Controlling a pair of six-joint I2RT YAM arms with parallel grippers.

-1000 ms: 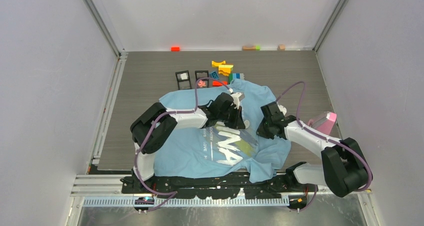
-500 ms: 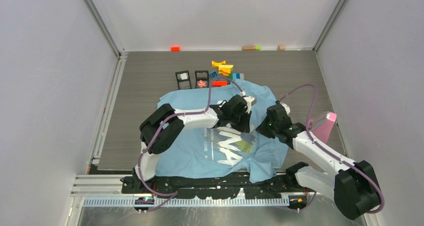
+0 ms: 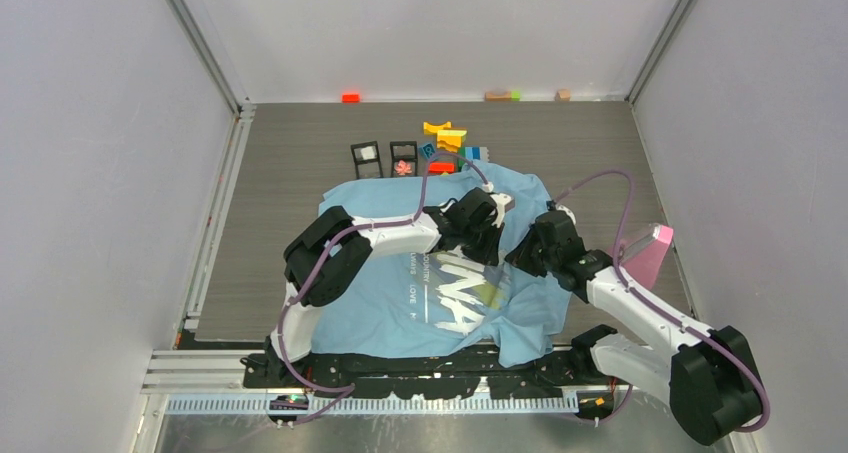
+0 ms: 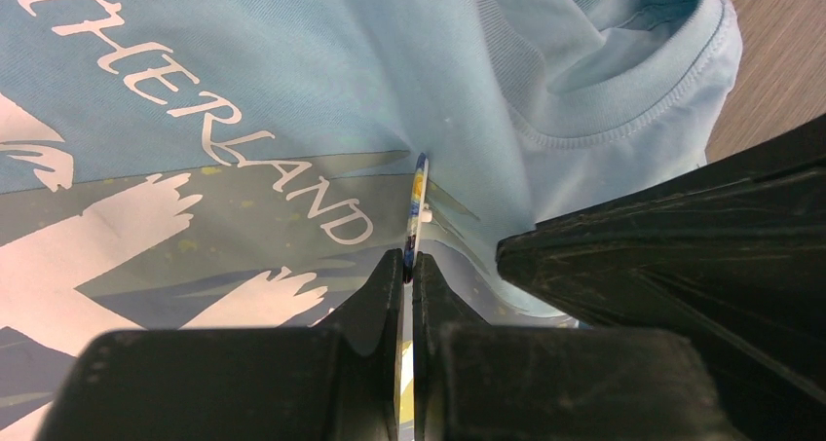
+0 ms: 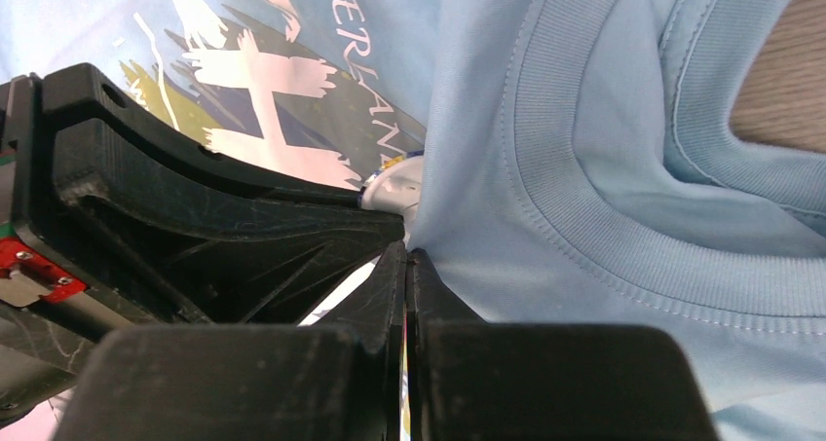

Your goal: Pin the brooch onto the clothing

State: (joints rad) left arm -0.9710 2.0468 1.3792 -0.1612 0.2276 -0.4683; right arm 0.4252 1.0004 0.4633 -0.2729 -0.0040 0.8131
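The brooch shows edge-on as a thin disc with blue and yellow on its rim. The left fingers are pressed together on its lower part, and its far edge sits against the shirt, at the chest print just below the collar. Held upright like this, it probably meets the cloth edge-first. I cannot see the pin itself. The right fingers are also closed and appear to nip a raised fold of shirt just beside the brooch, likely to lift the fabric off the desk and keep it taut for piercing.
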